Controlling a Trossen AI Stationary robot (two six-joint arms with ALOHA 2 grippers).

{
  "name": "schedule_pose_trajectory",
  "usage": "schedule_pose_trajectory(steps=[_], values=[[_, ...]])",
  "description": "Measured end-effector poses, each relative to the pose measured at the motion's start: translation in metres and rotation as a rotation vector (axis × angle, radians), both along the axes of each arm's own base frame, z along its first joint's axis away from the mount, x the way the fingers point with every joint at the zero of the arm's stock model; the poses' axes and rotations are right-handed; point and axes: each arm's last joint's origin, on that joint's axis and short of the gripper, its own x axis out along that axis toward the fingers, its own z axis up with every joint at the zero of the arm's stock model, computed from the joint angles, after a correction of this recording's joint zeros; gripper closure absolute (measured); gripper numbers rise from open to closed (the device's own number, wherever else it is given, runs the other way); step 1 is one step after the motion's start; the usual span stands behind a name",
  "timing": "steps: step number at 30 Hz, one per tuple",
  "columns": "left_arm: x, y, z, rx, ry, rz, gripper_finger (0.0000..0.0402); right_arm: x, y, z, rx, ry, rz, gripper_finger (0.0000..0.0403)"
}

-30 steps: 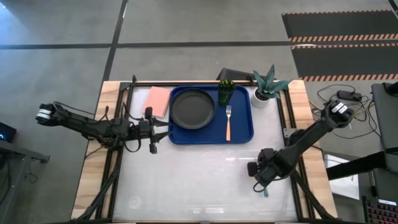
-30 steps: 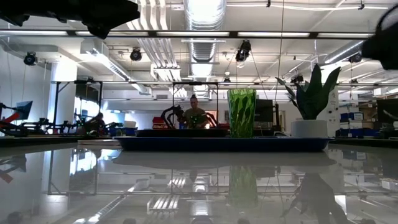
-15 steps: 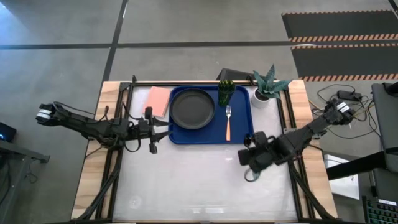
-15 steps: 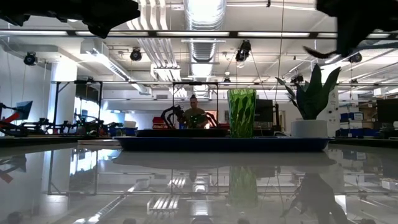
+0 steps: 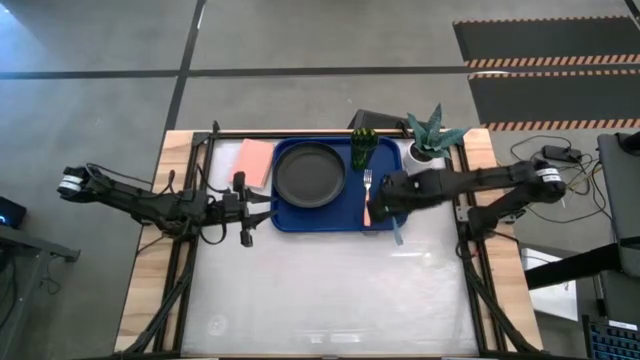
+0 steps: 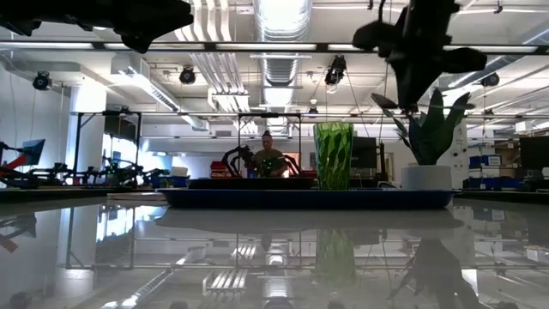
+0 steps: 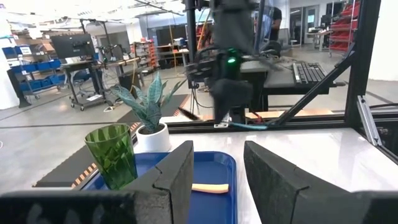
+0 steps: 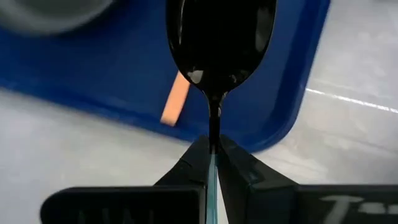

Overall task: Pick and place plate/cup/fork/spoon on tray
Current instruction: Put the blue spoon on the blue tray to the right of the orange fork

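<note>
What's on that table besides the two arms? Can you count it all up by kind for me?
Tray: 1
Plate: 1
Cup: 1
Fork: 1
Spoon, held in the right arm's fingers: 1
Potted plant: 1
Pink rectangle: 1
Total: 7

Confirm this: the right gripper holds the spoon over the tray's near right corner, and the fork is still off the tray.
Not quite. The fork already lies on the tray, as the high view shows. The right gripper does hold the spoon over that corner.
</note>
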Motion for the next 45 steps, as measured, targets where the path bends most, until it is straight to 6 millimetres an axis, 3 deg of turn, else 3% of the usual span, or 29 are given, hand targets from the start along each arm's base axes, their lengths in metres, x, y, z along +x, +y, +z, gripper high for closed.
schedule_pose_trajectory(steps=[7,14,29,45], values=[[0.0,0.0,0.0,0.0,0.001,0.0,0.0276,0.006,-0.052,-0.013,0.069,0.042,-0.081,0.039],[-0.001,0.0,-0.006,0.005,0.018,0.0,0.0276,0.009,-0.085,-0.031,0.146,0.102,-0.12,0.039],[-0.005,0.001,-0.005,0.002,0.001,0.0,0.0276,0.025,-0.113,-0.079,0.236,0.154,-0.103,0.039],[-0.005,0.001,-0.006,0.002,0.001,0.0,0.0276,0.015,-0.122,-0.106,0.242,0.084,-0.156,0.039]])
